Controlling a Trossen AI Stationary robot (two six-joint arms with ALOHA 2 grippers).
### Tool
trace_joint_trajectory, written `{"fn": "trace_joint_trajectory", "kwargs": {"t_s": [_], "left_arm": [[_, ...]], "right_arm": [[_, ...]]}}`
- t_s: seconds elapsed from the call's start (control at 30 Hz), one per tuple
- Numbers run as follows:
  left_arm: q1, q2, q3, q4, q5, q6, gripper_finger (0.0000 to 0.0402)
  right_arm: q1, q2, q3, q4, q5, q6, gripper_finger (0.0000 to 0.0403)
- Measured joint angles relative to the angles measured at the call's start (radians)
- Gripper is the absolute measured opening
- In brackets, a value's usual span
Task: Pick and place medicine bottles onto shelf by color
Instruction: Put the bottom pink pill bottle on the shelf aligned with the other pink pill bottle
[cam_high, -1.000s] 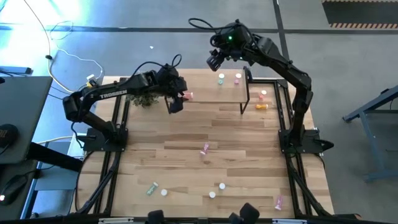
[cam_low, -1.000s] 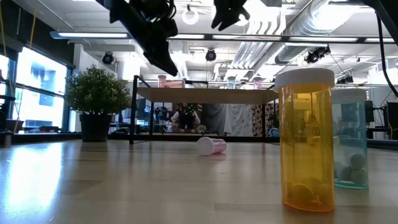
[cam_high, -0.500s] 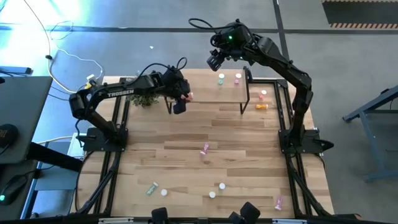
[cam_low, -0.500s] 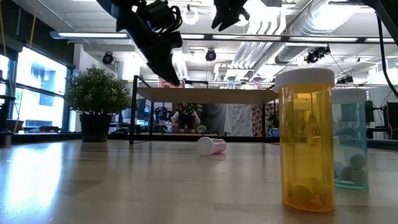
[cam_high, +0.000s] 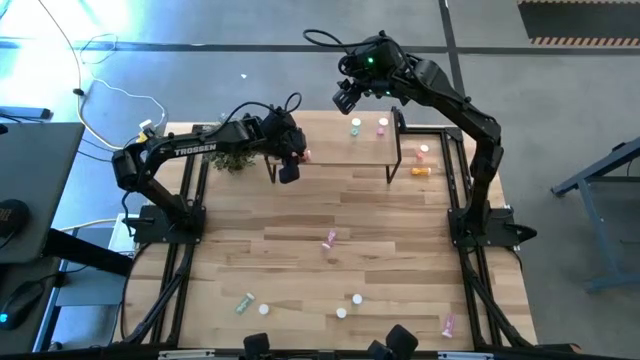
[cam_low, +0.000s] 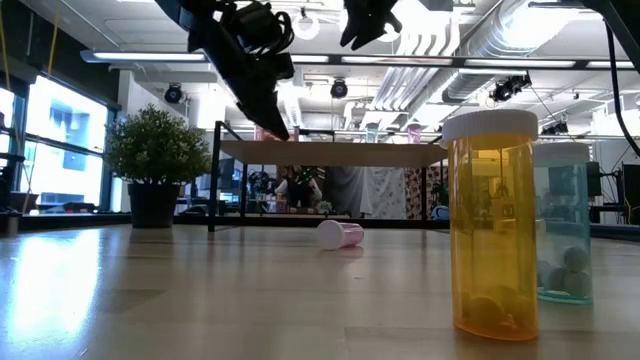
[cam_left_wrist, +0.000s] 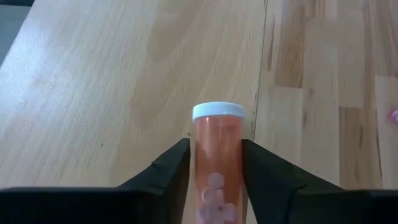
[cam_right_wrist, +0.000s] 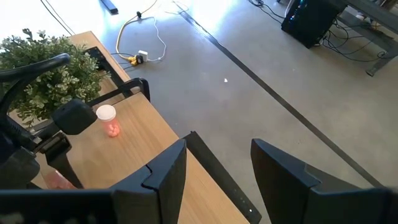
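1. Left jaws (cam_left_wrist: 214, 177): clenched on a reddish-pink cylindrical medicine bottle with a pale cap (cam_left_wrist: 217, 163), lying on its side; one dark finger (cam_left_wrist: 171, 169) presses each side of it.
2. Beneath the held bottle lies the light-wood shelf on black metal legs (cam_left_wrist: 112, 93), with the plank-topped wooden worktop (cam_left_wrist: 329, 93) just past the jaws.
3. Right jaws (cam_right_wrist: 217, 171): released, nothing between them, raised above the shelf's far edge.
4. Beyond the right jaws, a second pink bottle with a white cap (cam_right_wrist: 109, 121) stands on the shelf near a green potted plant (cam_right_wrist: 46, 68).
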Motion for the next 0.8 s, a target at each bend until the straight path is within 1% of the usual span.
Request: {"fn": "trace_joint_trajectory", "kwargs": {"t_s": [0.23, 0.47, 0.6, 0.8], "left_arm": [[0.0, 0.0, 0.0, 0.0, -0.001, -0.004, 0.0103], [0.0, -0.005, -0.001, 0.0, 0.009, -0.046, 0.0103], [0.0, -0.037, -0.001, 0.011, 0.016, -0.084, 0.0103], [-0.002, -0.113, -0.002, 0.096, 0.043, -0.185, 0.0103]], "right_arm": [[0.0, 0.0, 0.0, 0.0, 0.0, 0.0, 0.0172], [0.0, 0.0, 0.0, 0.0, 0.0, 0.0, 0.0172], [0.0, 0.0, 0.0, 0.0, 0.0, -0.009, 0.0172], [0.0, 0.0, 0.0, 0.002, 0.0, -0.027, 0.0172]]}}
